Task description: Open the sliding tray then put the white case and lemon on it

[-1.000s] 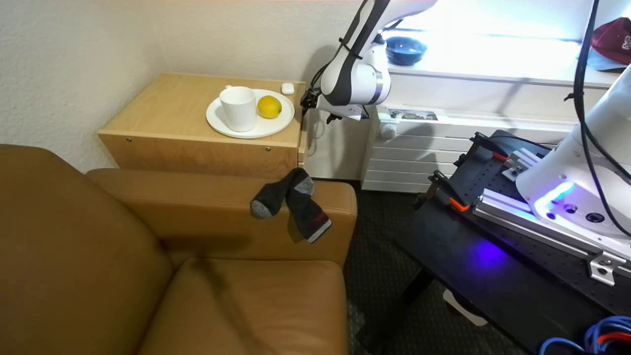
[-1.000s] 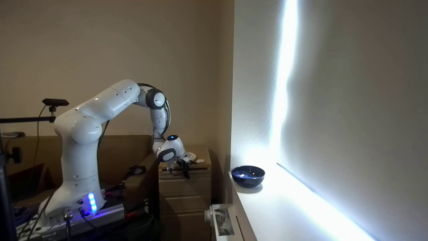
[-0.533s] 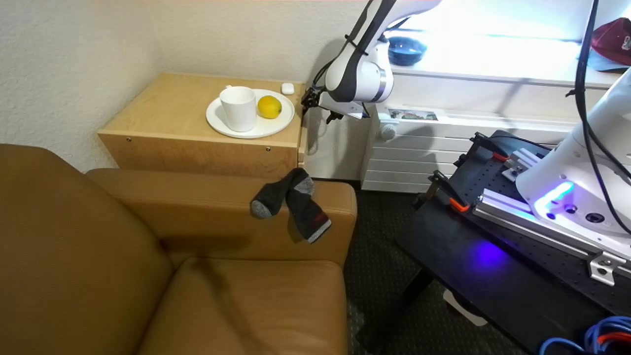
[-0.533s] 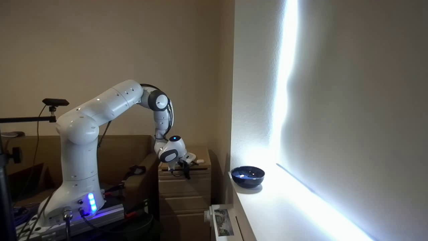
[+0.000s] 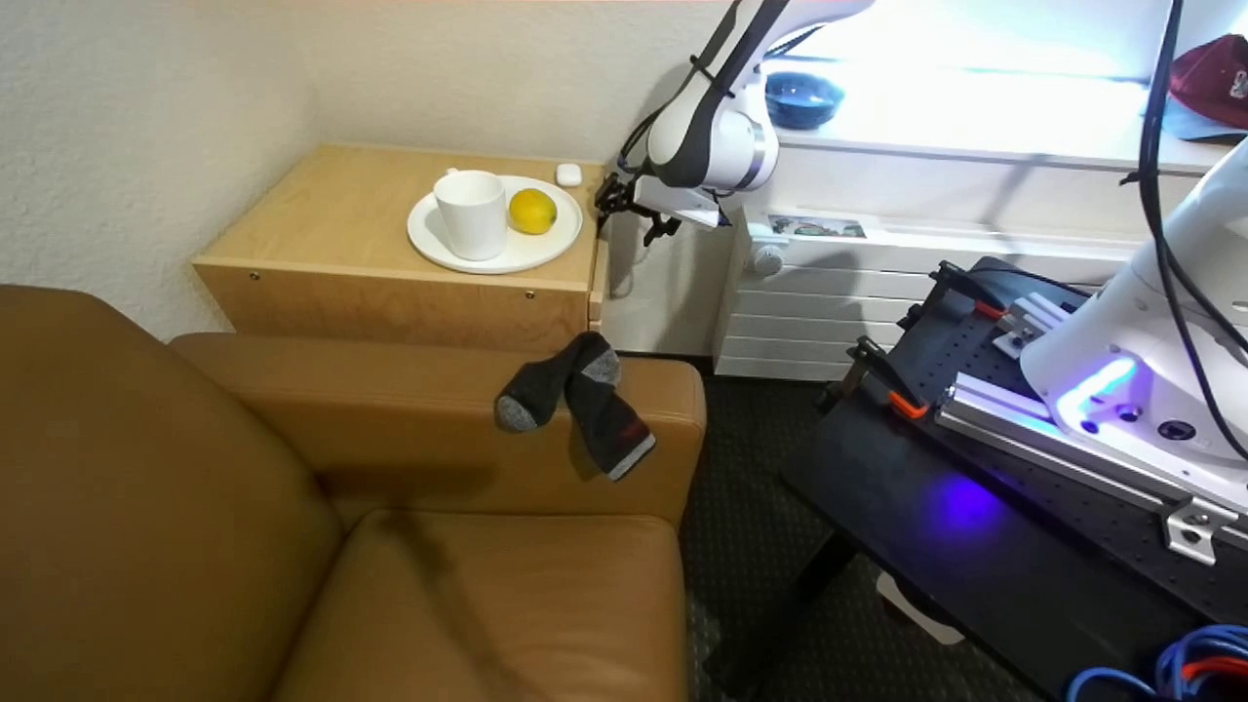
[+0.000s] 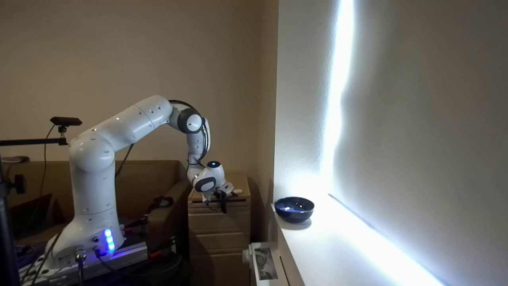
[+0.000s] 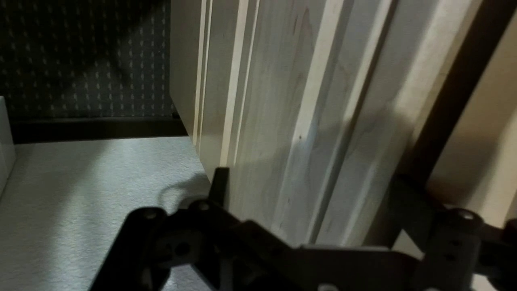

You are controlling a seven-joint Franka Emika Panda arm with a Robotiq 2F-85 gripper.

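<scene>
"At the front of the wooden counter [image 5: 361,195], how do the jaws stand?"

"Spread wide, gripping nothing. In the wrist view one jaw shows in front of the drawers [image 7: 274,101]; the opposite one is at a dark slot [image 7: 451,101], and whether it reaches inside cannot be told."

"And the sliding tray [image 7: 404,81]?"

"By its look, it is the strip next to that slot, between the jaws, pushed in."

"The white case [image 5: 568,175]?"

"Just above and beyond the jaws, on top of the counter near its front edge."

"And the lemon [image 5: 533,212]?"

"A little farther beyond the jaws than the case, on a white plate [image 5: 542,251], just beside an upright white mug [image 5: 472,216]."

"What lies well apart from the jaws?"

"Dark socks [image 5: 590,395] on the sofa arm [image 5: 419,380], and, in both exterior views, a dark bowl [image 6: 294,214] on the windowsill [image 6: 329,250]."
</scene>
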